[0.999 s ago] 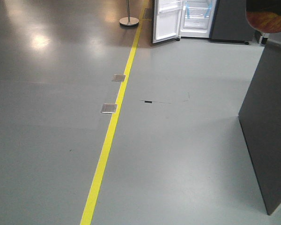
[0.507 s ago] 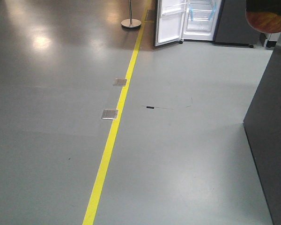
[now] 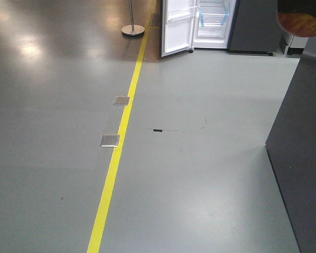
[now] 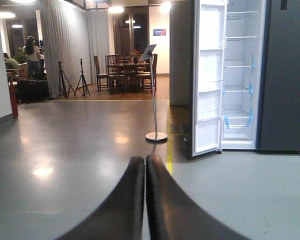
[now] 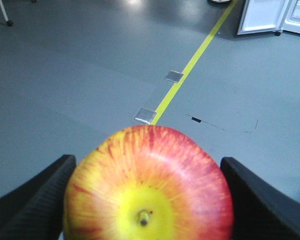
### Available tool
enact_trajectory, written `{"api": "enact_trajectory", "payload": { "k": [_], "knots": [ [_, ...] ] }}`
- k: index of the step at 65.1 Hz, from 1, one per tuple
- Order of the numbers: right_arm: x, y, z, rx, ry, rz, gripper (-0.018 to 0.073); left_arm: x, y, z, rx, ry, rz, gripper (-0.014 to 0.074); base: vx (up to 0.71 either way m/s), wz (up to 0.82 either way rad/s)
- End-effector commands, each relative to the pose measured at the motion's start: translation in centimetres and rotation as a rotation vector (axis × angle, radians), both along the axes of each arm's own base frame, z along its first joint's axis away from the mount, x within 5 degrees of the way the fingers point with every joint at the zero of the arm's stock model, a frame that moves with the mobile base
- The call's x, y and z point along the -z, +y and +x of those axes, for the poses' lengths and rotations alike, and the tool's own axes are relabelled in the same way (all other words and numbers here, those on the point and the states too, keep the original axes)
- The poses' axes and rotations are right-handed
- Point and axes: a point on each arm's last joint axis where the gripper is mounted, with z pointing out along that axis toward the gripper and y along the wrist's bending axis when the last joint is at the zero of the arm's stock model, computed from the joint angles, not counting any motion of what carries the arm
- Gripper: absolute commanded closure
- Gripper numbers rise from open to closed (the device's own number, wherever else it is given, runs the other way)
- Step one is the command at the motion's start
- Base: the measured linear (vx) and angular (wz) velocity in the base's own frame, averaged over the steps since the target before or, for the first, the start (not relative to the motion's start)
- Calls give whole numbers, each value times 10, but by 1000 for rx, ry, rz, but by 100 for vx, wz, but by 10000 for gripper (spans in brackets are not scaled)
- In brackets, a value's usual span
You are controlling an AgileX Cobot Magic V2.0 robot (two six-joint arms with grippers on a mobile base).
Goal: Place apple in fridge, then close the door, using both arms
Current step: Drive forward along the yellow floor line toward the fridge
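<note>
A: Why is the apple (image 5: 147,185) clamped in the right gripper (image 5: 146,200)?
B: For carrying. The fridge (image 4: 237,100) stands far across the floor (image 3: 200,184), door (image 4: 208,85) open (left gripper (image 4: 145,172) clenched empty, spare for closing).

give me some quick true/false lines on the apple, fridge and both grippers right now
1. The right gripper holds the apple. True.
2. The door is shut. False: it stands open.
3. The left gripper is shut and empty. True.
4. The apple lies inside the fridge. False: the right gripper holds it, well short of the fridge.
5. A yellow line leads toward the fridge. True.
</note>
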Motion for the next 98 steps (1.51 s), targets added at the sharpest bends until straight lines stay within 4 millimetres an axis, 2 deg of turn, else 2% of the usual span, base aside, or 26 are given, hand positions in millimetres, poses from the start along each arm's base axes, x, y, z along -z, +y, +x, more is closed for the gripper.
{"api": "enact_trajectory", "payload": {
  "k": [1,98],
  "knots": [
    [-22,-1,-10,17,-126,29,298,-14,0,-4,-2,-111,-10,603,22,-10],
    [-22,-1,-10,17,-126,29,298,-14,0,-4,-2,-111,-10,603,22,-2]
  ]
}}
